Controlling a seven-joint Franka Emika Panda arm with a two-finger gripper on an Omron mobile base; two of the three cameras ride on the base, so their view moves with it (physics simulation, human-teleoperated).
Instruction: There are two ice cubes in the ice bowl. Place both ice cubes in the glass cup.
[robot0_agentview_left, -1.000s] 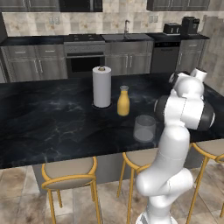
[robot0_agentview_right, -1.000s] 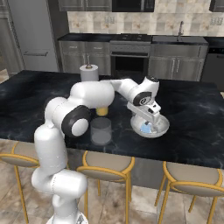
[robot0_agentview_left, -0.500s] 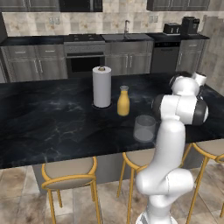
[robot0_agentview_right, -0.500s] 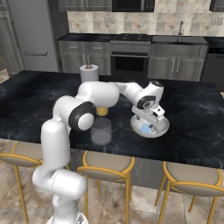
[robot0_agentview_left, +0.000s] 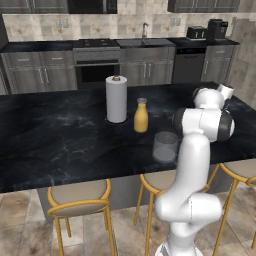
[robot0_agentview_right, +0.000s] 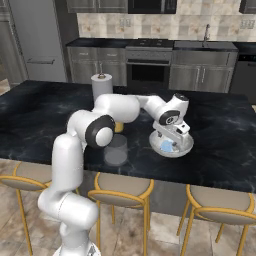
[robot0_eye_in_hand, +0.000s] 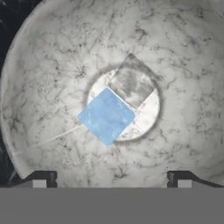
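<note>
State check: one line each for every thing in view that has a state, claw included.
claw: open, poised over the ice bowl, holding nothing
ice bowl: upright on the counter, holds both cubes
blue ice cube: at the bowl's bottom, touching the other cube
grey ice cube: at the bowl's bottom
glass cup: upright, empty
orange juice bottle: upright, uncapped
paper towel roll: upright on its holder

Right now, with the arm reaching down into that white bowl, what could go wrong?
The two ice cubes sit touching in the ice bowl, so the open tool might pinch both or knock one aside. Ice is likely slippery, so a cube could squirt out of the tool. The glass cup stands beside the arm's elbow, and a wide swing might tip it.
</note>
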